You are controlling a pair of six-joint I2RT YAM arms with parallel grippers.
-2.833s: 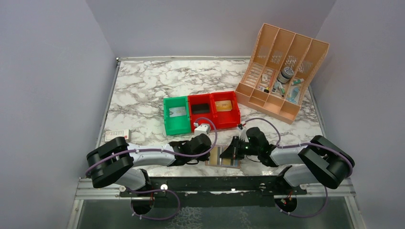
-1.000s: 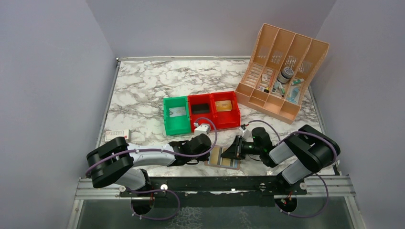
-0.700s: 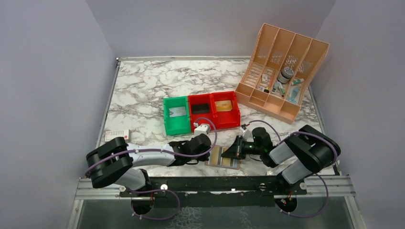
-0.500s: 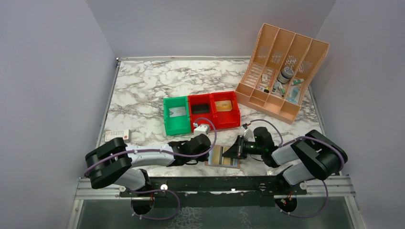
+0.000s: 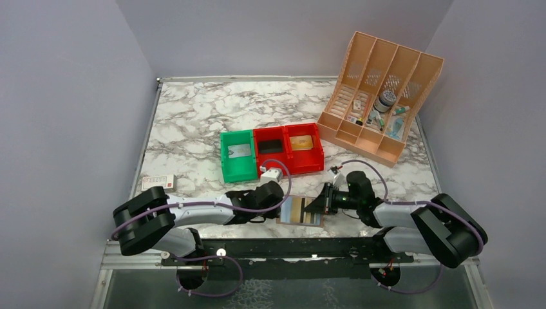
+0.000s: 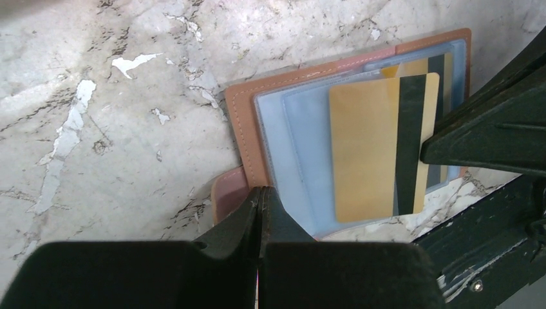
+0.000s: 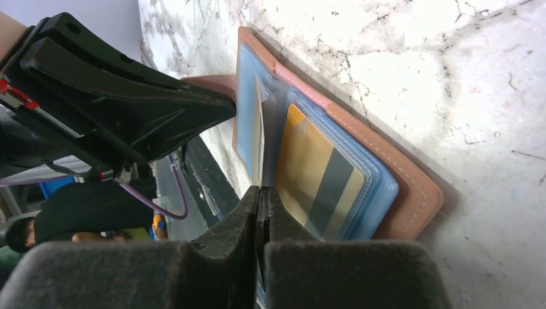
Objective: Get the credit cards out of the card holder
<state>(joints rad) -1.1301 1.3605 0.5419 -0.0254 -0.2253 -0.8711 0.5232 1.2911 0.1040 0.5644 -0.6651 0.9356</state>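
Judging by the present lay, extraction is under way and unfinished. A flat brownish-pink bifold card holder [image 6: 241, 129] with pale blue-grey clear pockets lies open at the table's near edge, between the two arms. The left gripper [image 6: 259, 193] has its jaws closed together, tips bearing down on the holder's near left corner, apparently as a clamp. The right gripper [image 7: 261, 192] is pinched onto the right edge of a yellow-gold plastic card [image 6: 367, 151] with a black stripe. That card lies over the pockets and overhangs the holder's near edge, so it appears largely drawn but not lifted away. A second gold striped card [image 7: 315, 174] sits inside the far pocket, yet to be removed. No dark grey card can be made out in the holder. Flat card-like items lie in the green plastic bin [image 5: 226, 161] and the red plastic bin [image 5: 320, 154]; their origin cannot be told. The surface is a white marble-patterned tabletop [image 5: 212, 109] with grey veining and a black metal rail [image 5: 290, 248] along its near side. A peach slotted file organizer [image 5: 353, 61] stands far right, and a small white box [image 5: 158, 182] lies at left. Plain pale lilac walls [image 5: 71, 96] enclose three sides.
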